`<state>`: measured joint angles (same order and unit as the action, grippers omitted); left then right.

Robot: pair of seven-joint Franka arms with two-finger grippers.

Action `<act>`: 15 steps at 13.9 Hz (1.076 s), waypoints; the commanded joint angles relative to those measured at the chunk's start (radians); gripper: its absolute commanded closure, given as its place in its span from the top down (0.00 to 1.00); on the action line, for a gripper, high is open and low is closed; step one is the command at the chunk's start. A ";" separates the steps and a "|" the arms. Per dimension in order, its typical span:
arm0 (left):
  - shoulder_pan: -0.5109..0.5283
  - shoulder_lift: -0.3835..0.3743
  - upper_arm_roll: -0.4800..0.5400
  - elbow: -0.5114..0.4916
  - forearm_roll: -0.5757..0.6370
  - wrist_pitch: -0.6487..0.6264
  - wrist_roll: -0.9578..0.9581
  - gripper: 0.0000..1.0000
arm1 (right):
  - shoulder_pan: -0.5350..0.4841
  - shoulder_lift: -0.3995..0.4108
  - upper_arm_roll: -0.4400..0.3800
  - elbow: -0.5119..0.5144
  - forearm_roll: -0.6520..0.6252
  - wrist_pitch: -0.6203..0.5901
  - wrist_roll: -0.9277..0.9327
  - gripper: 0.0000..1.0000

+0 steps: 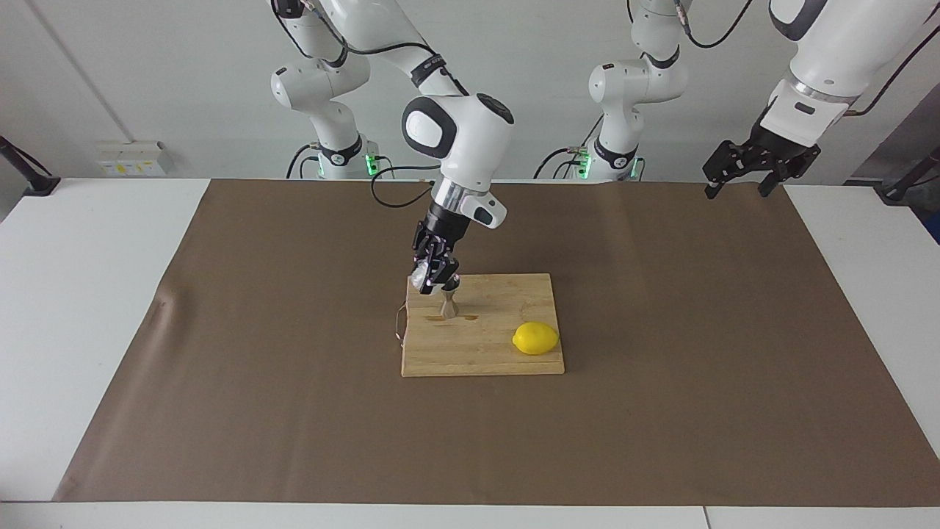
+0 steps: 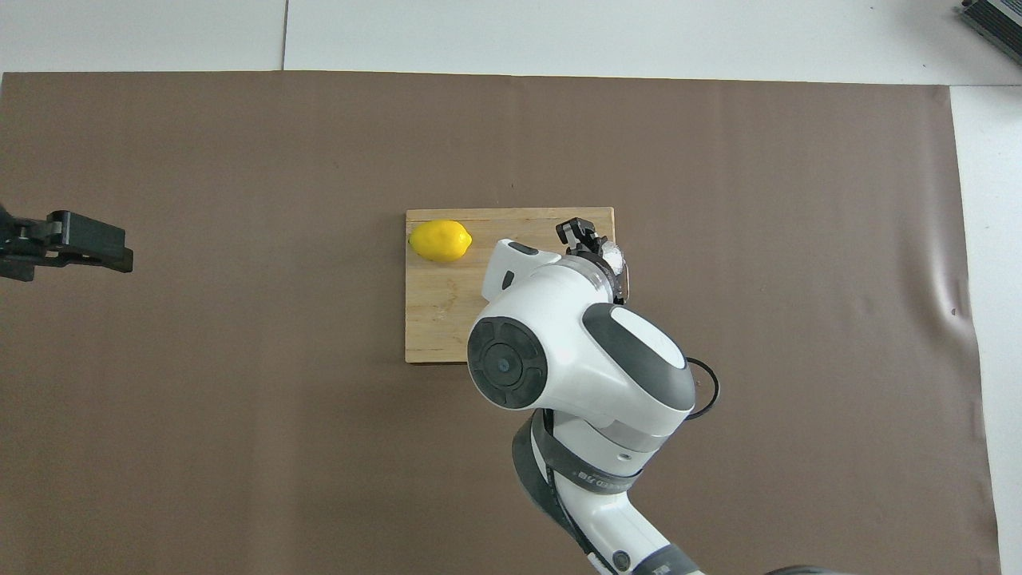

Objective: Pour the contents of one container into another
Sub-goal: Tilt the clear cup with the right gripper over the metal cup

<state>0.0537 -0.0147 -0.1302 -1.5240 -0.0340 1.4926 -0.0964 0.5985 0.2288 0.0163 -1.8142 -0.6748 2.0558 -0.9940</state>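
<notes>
— Facing view first: where is the right gripper [image 1: 435, 278]?

— Over the wooden cutting board [image 1: 507, 353], at the corner nearest the robots toward the right arm's end. Its fingers are clamped on the clear crinkled cup [image 1: 421, 278], which is tipped over the steel jigger [image 1: 449, 303].

— And the jigger?

— Upright on the board, just under the cup. Whether they touch, I cannot tell.

— Anything else on that board?

— A lemon [image 1: 535, 339], well apart from the jigger, toward the left arm's end and farther from the robots.

— From overhead?

— The right arm covers the jigger; the cup [image 2: 613, 256] peeks out at the board's [image 2: 435, 319] edge.

— The left gripper [image 1: 738, 188]?

— Waiting with jaws spread wide, raised over the brown mat's [image 1: 661, 411] side, well apart from the board.
</notes>
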 commanded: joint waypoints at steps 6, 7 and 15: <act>0.005 -0.022 -0.002 -0.028 -0.006 0.014 -0.009 1.00 | -0.013 -0.020 0.002 -0.066 -0.068 0.057 0.001 0.00; 0.005 -0.022 -0.002 -0.028 -0.006 0.014 -0.008 1.00 | -0.013 -0.020 0.002 -0.066 -0.072 0.057 0.001 0.00; 0.005 -0.022 -0.002 -0.028 -0.006 0.014 -0.009 1.00 | -0.008 -0.029 0.002 -0.077 -0.083 0.041 0.015 0.00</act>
<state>0.0537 -0.0147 -0.1302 -1.5240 -0.0340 1.4926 -0.0964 0.5961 0.2291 0.0150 -1.8584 -0.7223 2.0876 -0.9940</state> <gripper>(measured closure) 0.000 0.498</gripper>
